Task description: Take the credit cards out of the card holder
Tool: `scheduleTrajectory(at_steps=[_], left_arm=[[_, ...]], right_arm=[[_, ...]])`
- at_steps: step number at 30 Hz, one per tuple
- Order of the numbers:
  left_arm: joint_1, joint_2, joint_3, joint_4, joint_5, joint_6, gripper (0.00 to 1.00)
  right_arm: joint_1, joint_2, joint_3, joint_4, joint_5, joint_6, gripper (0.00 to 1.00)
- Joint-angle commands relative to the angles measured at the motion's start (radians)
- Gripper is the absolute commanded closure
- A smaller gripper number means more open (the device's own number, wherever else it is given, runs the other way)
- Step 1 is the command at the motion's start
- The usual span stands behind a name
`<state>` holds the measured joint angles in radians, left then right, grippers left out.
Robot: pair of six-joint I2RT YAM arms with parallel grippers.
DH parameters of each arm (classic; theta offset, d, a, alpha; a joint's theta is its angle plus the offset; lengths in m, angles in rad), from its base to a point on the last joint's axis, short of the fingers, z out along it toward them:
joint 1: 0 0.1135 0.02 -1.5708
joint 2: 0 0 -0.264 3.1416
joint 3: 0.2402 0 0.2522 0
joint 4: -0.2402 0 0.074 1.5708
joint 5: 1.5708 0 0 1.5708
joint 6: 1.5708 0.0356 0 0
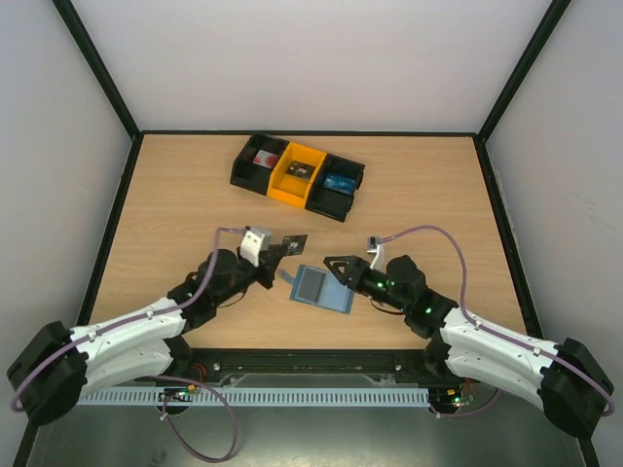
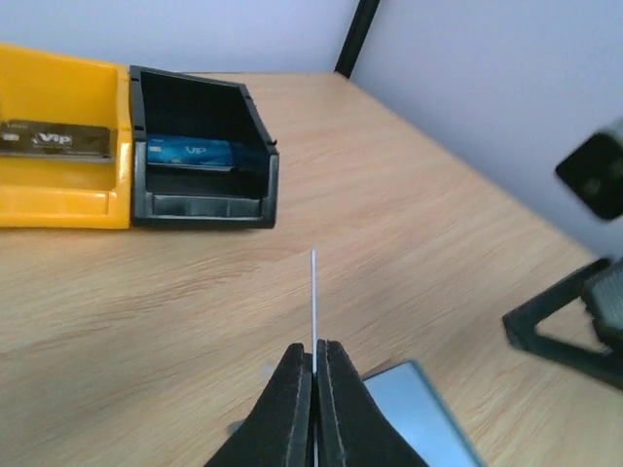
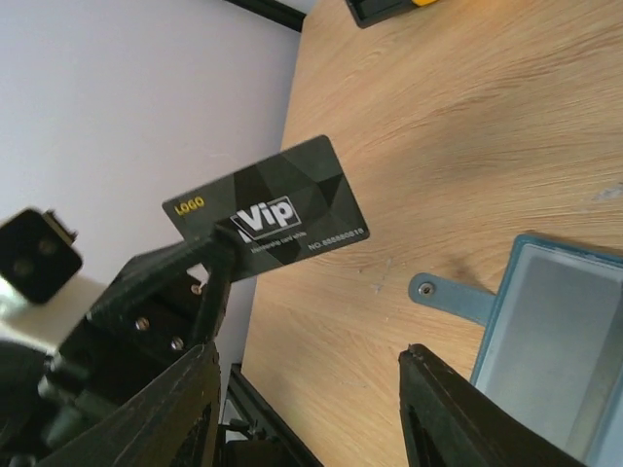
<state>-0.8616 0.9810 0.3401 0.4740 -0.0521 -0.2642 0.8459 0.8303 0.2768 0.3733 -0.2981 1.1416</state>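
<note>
Top view: left gripper (image 1: 279, 251) is clamped on a dark card (image 1: 293, 241), left of centre and above the table (image 1: 175, 195). The holder (image 1: 321, 288) lies open and flat at centre, just lower right of the card. Right gripper (image 1: 343, 270) is at the holder's right edge; can't tell the jaw gap from here. Tray (image 1: 239, 173) is at upper centre. Its yellow middle bin holds a second dark card (image 1: 297, 170) and its right black bin a blue card (image 1: 339, 182).

Left wrist: fingers pinched tight on the card (image 2: 313, 292), which shows edge-on as a thin white line standing straight up. A corner of the holder (image 2: 414, 404) is at bottom, right of the fingers. Yellow bin (image 2: 58, 202) and black bin (image 2: 204, 206) are at upper left, both cards lying in them. Right gripper is a blur at the right edge.

Right wrist: right gripper (image 3: 311, 365) has its jaws apart with bare table between them, nothing held. The card (image 3: 277, 209) is at upper left of centre, "Vip" face towards the camera, gripped at its lower left corner by the left gripper (image 3: 216, 255). The holder (image 3: 560, 321) is at lower right, open, clear window pocket up, tab (image 3: 435, 289) pointing left. It sits just past one finger; can't tell if they touch.
</note>
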Motion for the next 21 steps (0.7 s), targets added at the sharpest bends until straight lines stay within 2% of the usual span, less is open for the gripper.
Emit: scheduleTrajectory(at_steps=[1,7,16,18,21], left_arm=[[0.106,-0.078,-0.047,0.086,0.297,-0.322,0.97],[0.172,-0.101,-0.066,0.19,0.479,-0.552,0.98],[0.18,-0.088,-0.04,0.216,0.642,-0.719,0.97],[0.18,-0.087,-0.041,0.222,0.653,-0.735,0.97],[0.18,-0.086,-0.045,0.221,0.655,-0.747,0.97]], right_arm=[[0.005,-0.004,-0.018,0.099,-0.046,-0.047,0.5],[0.005,0.007,-0.018,0.208,-0.059,-0.01,0.49],[0.005,0.067,0.004,0.268,-0.116,0.009,0.5],[0.005,0.074,0.005,0.284,-0.129,0.013,0.54],[0.005,0.066,0.0,0.301,-0.136,0.02,0.7]])
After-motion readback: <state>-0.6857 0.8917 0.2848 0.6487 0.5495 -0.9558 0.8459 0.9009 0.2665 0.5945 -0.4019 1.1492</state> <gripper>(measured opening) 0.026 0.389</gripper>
